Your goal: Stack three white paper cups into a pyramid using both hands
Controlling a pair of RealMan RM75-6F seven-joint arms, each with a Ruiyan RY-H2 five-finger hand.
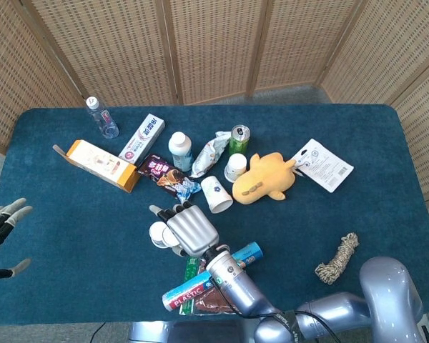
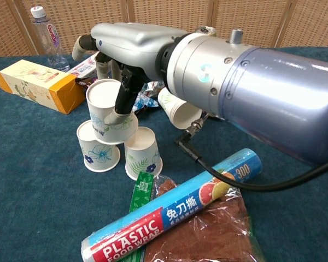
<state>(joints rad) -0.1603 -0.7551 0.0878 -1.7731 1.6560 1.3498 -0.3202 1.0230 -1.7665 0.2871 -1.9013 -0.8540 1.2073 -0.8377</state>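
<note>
Right hand (image 2: 126, 52) reaches over the cup stack, fingers (image 2: 123, 101) wrapped round the top cup (image 2: 110, 112); the cup stands upside down, resting on two base cups, the left cup (image 2: 97, 146) and the right cup (image 2: 142, 154), both also upside down and side by side; the pyramid sits just left of the plastic wrap roll (image 2: 175, 210), on the blue surface (image 2: 38, 207).

In the head view the right hand (image 1: 191, 229) covers most of the stack; only two white cup bottoms show at its left side.

Left hand (image 1: 3, 227) at the far left edge, well apart from the stack; fingers spread wide, holding nothing.

A fourth cup (image 1: 217, 194) lies on its side beyond the stack, near a yellow plush (image 1: 264, 179); orange box (image 1: 104, 166) lies up and left of the stack; water bottle (image 1: 101, 118) stands beyond the box; green can (image 1: 239, 139) beyond the plush; rope bundle (image 1: 339, 257) well to the right of the stack; brown packet (image 2: 208, 229) lies under the roll, a green strip (image 2: 142, 191) beside it.
</note>
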